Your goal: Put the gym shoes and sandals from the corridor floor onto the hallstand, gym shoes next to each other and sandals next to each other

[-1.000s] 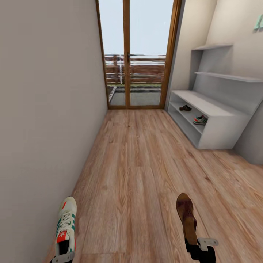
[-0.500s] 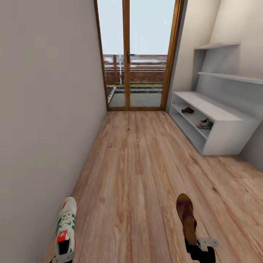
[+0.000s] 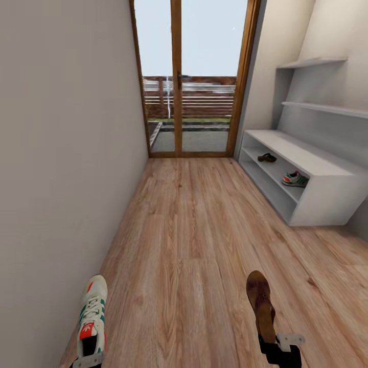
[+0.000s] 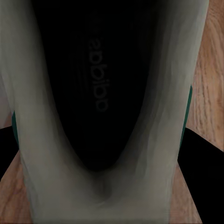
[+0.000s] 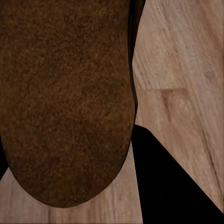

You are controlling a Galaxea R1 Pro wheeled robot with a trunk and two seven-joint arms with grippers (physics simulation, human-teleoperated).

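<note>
Along the right wall, the hallstand holds one sandal and one gym shoe apart on its shelf. Left hand grips the other gym shoe; right hand grips the second sandal. Bare corridor floor stretches between.

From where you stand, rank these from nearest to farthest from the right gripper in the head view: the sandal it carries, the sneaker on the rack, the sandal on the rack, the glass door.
1. Carried sandal, in the right gripper.
2. Sneaker on the rack, shelf's near end.
3. Sandal on the rack, farther along.
4. Glass door, corridor's end.
</note>
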